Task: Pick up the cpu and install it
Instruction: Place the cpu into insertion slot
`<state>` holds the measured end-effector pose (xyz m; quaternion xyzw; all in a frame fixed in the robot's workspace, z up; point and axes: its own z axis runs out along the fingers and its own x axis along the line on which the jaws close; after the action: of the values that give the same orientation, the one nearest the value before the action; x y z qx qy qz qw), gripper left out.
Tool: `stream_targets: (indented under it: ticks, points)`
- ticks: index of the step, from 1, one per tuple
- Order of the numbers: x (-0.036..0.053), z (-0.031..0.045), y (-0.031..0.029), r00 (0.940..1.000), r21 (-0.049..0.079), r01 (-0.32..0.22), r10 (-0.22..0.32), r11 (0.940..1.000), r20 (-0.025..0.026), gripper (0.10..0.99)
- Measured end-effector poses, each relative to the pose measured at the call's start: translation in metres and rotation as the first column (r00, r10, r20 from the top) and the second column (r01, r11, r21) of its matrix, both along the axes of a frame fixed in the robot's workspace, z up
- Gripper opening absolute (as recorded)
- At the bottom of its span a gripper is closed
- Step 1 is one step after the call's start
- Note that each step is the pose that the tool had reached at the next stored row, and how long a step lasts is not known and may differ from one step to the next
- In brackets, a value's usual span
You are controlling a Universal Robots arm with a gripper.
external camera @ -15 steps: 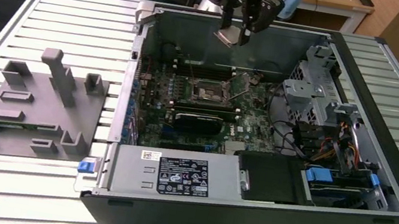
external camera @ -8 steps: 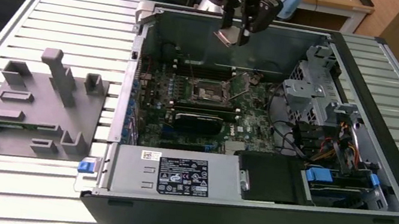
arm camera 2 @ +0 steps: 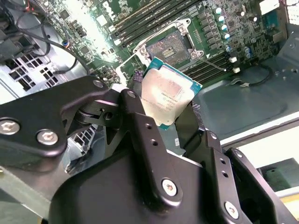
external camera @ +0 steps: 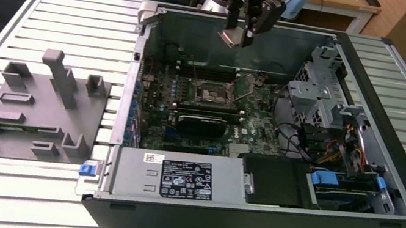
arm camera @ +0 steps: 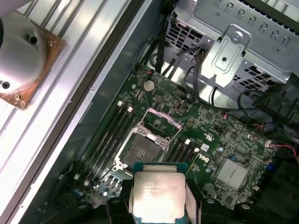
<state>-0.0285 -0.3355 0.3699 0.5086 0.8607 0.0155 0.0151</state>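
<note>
close up, your gripper (arm camera 2: 161,112) is clamped on the cpu (arm camera 2: 167,93) by two opposite edges, so the pick is done, and the open socket (arm camera 2: 174,46) sits on the motherboard (arm camera: 219,135) below the gripper, well clear of the chip, so seating it is left to do.

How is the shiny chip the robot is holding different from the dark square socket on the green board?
The cpu has a pale silvery top; the socket is dark inside. The cpu hangs in the gripper above the board; the socket sits fixed on it. Both are square.
</note>
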Motion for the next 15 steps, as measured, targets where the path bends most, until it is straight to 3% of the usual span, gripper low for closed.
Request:
stream_targets:
  ticks: [15]
  points:
    - [0.0000, -0.0007, 0.0001, 0.9923, 0.000, 0.124, -0.124, 0.9923, 0.0000, 0.533]
